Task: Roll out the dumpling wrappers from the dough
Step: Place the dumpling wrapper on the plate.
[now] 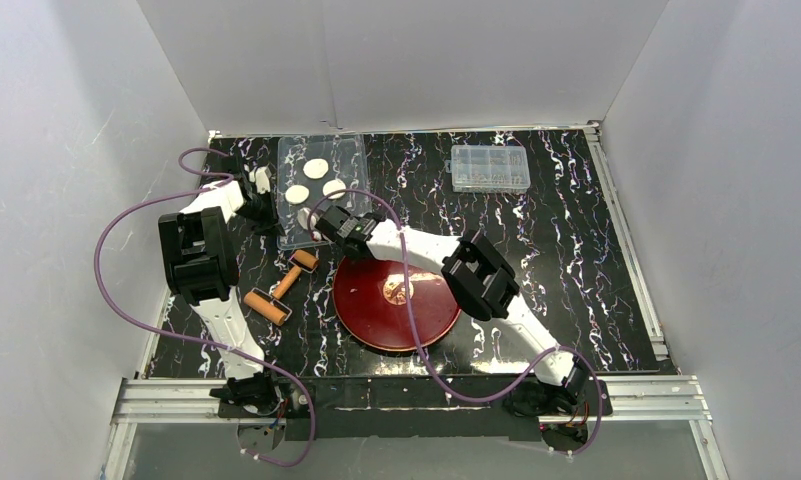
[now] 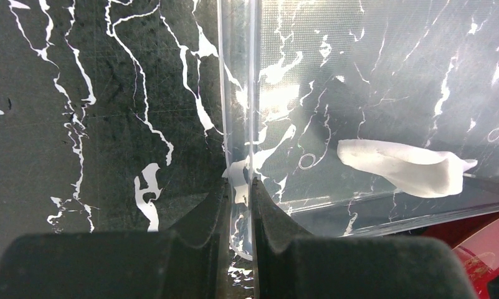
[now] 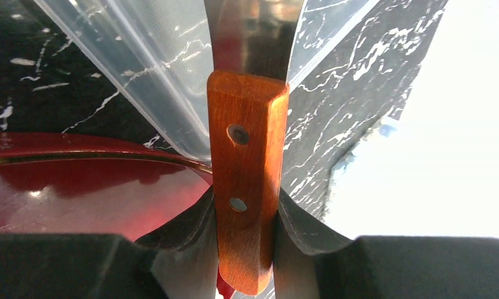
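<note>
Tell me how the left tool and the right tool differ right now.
The left tool pinches the thin rim of the clear tray; the right tool clamps the thick wooden handle of a scraper. The left tool's jaws stand nearly together; the right tool's stand wider apart. Both are closed on something.

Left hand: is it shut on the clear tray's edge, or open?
Shut on the clear tray: in the wrist view the left hand pinches the tray's side wall between both fingers.
</note>
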Motion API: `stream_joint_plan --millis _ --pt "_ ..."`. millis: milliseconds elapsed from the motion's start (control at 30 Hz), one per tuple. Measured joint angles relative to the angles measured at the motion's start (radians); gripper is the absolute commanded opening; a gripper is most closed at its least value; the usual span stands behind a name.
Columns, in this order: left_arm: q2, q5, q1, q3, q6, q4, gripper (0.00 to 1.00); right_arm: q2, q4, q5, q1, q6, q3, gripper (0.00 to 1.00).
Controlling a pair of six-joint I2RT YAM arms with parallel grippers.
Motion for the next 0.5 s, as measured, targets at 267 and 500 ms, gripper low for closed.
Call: stream_joint_plan --millis 267,500 --pt "0.0 0.0 0.0 0.0 -0.006 -0.001 0.0 -0.039 0.132 0.087 0.016 -0.14 -0.081 0.01" --pt "0.0 0.0 0.0 0.0 -0.003 0.0 0.0 -0.08 0.262 0.144 0.018 -0.267 -0.095 0.01"
